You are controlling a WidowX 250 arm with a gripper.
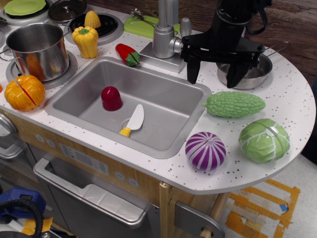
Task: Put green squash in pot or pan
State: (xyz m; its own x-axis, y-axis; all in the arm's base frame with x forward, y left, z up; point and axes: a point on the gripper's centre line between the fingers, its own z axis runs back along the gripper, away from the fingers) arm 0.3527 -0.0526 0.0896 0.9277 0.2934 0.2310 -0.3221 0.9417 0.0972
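Observation:
The green squash (pixel 234 104) is light green, bumpy and elongated. It lies on the white counter to the right of the sink. The small shallow steel pan (pixel 257 72) stands behind it at the back right, partly hidden by the arm. My gripper (pixel 214 78) is open and empty, its two black fingers spread wide. It hangs above the counter between the pan and the squash, just behind and above the squash, touching neither.
A grey sink (pixel 163 84) holds a red toy and a white knife (pixel 132 120). A purple onion (pixel 205 150) and a round green cabbage (pixel 264 140) lie in front of the squash. The faucet (pixel 165 29) stands left of the gripper. A tall steel pot (pixel 38 49) is far left.

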